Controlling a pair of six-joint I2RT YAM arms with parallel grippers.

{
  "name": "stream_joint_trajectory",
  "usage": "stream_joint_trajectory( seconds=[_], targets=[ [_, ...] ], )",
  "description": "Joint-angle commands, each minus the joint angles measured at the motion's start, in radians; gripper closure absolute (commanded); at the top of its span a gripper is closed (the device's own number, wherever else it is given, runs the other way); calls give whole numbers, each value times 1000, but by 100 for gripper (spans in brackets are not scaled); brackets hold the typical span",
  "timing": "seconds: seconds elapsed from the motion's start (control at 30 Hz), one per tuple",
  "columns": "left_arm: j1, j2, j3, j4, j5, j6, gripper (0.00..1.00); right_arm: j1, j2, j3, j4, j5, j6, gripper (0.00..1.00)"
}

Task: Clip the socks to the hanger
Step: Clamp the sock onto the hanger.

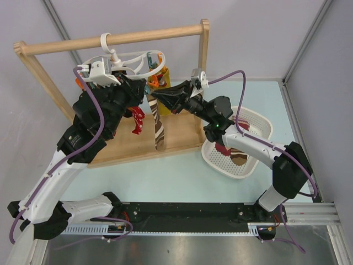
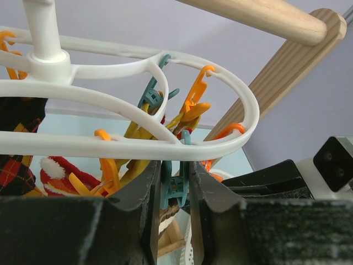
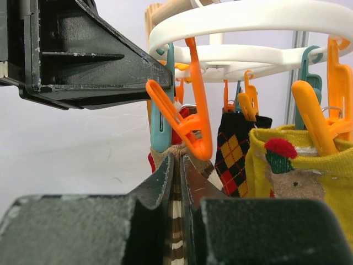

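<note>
Top external view: the hanger (image 1: 138,62), a white plastic oval of two rings, hangs by its hook from the wooden rail (image 1: 138,36) at the back of the table (image 1: 165,171). A brown sock (image 1: 159,130) with cream stripes hangs straight down below the hanger's right side. A red sock (image 1: 138,120) with a white pattern hangs just to its left. A second brown sock (image 1: 238,159) lies in the white perforated basket (image 1: 259,116) on the right.

In the left wrist view, small orange and teal pegs dangle from the hanger's rings. The left end effector (image 2: 175,182) is clenched on a teal peg (image 2: 175,190) hanging from the near ring, with one finger pressed to each side of it.

In the right wrist view, the right end effector (image 3: 177,165) is clamped on the brown sock just below its cuff, with only the fabric between its fingers. The cuff sits just beneath an orange peg (image 3: 190,118) and a teal one beside it. I cannot tell whether either peg has the cuff in its mouth. To the right, a black sock (image 3: 237,149) with red-orange diamonds and a mustard sock (image 3: 298,171) are already pegged up.
</note>
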Motion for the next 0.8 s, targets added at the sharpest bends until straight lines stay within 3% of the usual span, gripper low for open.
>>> stream_joint_trajectory(
  seconds=[0.0, 0.77],
  targets=[
    [6, -19, -5, 40, 10, -2, 99, -4, 3, 56, 66, -7, 18, 100],
    [6, -37, -36, 81, 22, 39, 99, -7, 20, 117, -21, -56, 67, 100]
  ],
)
